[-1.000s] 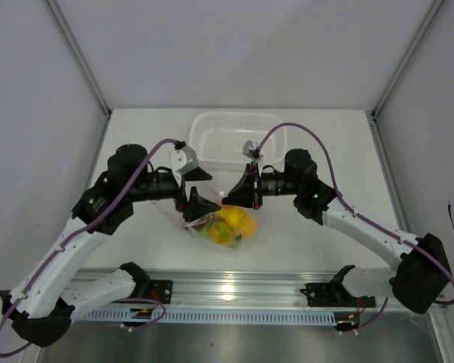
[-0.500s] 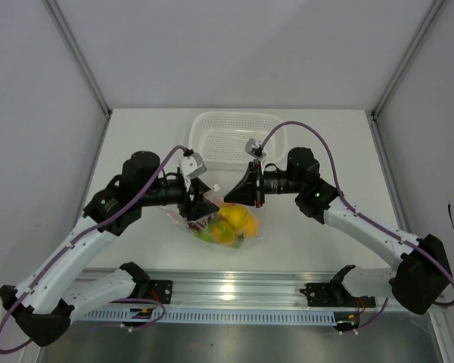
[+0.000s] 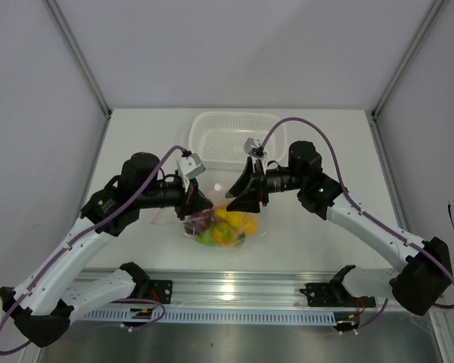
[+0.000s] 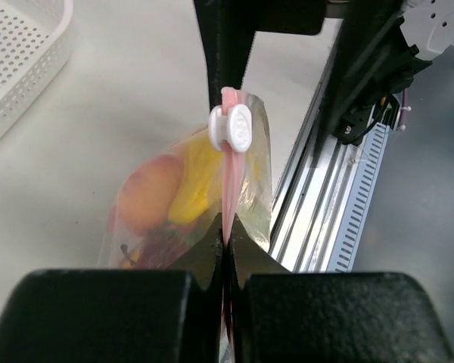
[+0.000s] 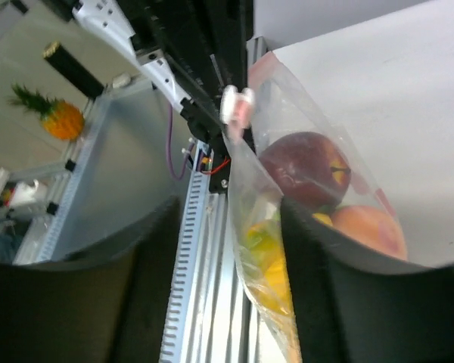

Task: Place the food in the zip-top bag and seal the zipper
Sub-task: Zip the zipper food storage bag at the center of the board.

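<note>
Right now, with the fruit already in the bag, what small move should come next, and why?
Probably: bring the right gripper to the white slider and close on it. The left gripper is shut on the pink strip near that slider, holding the bag, while the right jaws stand open around the bag, gripping nothing. How much is sealed I cannot tell.

White links [image 3: 72, 249], black joints [image 3: 140, 168], looping purple cables [image 3: 291, 120]; left hand [image 3: 199, 204] and right hand [image 3: 238, 198] are black.
</note>
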Tool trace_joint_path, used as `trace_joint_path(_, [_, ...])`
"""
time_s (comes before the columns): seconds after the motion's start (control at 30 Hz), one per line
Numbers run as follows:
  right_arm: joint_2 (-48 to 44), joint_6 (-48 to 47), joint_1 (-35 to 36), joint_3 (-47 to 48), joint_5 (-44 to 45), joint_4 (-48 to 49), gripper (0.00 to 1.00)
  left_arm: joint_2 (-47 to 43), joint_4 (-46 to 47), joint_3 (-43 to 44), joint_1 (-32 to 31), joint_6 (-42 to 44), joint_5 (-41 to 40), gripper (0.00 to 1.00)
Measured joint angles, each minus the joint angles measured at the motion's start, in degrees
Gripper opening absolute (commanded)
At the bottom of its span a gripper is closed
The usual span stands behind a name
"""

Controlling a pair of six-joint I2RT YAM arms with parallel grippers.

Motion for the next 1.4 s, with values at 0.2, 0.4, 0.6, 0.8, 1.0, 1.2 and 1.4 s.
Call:
trace_joint_path(0.2, [3.0, -3.3, 0.0, 6.3, -5.9, -3.6, 0.66, 1.0, -1.7, 3.2, 0.0, 0.0, 0.2, 0.01])
trace_joint_path(0.4, [7.8, -4.1, 0.4, 8.6, -8.8, -4.7, 0.60, 1.1, -2.1, 3.3, 0.0, -0.2, 1.5, 0.00])
trace_joint_path(0.6, [10.6, -2.7, 1.4, 8.7, -9.7, -3.3, 0.45, 1.3, -2.3, 3.3, 0.0, -0.5, 1.9, 0.00])
trace_joint_path(0.8, [11.9, -1.1, 3.3, 8.7, -9.4, -0.6, 0.00, 2.1, -2.3, 3.3, 0.0, -0.5, 2.2, 0.01])
trace_joint_path(1.0, [12.4, 0.1, 3.3, 8.6, -9.9, -0.4, 0.00, 1.7, -3.0, 3.4, 0.2, -0.3, 1.1, 0.32])
trace_joint_path(1.2, [12.2, 0.0, 4.3, 8.2, -8.1, -0.5, 0.00, -0.2, -1.7, 3.5, -0.1, -0.9, 0.7, 0.69])
trace_joint_path(1.4, [10.6, -1.7, 5.8, 8.2, -5.0, -1.8, 0.00, 0.8, -0.3, 5.7, -0.1, -2.6, 1.2, 0.66])
